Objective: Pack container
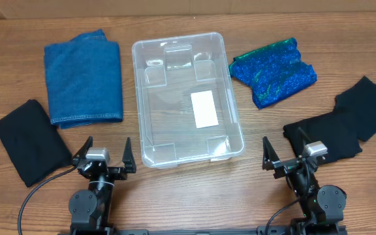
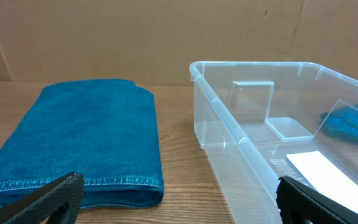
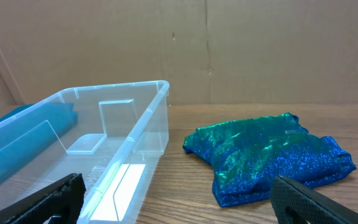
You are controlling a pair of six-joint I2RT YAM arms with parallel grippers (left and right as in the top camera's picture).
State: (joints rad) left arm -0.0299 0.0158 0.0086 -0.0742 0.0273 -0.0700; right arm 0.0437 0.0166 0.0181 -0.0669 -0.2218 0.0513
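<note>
The clear plastic container (image 1: 145, 98) stands in the middle of the table with a white label on its base and nothing inside; it also shows in the left wrist view (image 2: 229, 124) and the right wrist view (image 3: 135, 134). A folded blue denim cloth (image 1: 83, 75) lies to its left, also in the left wrist view (image 2: 86, 137). A glittery blue-green cloth (image 1: 273, 70) lies to its right, also in the right wrist view (image 3: 272, 155). My left gripper (image 1: 104, 156) is open and empty near the front edge. My right gripper (image 1: 289, 156) is open and empty at the front right.
A black cloth (image 1: 31, 140) lies at the front left. Another black cloth (image 1: 325, 134) lies at the right, just behind my right gripper, and reaches to the far right. A cardboard wall (image 2: 166, 37) stands behind the table.
</note>
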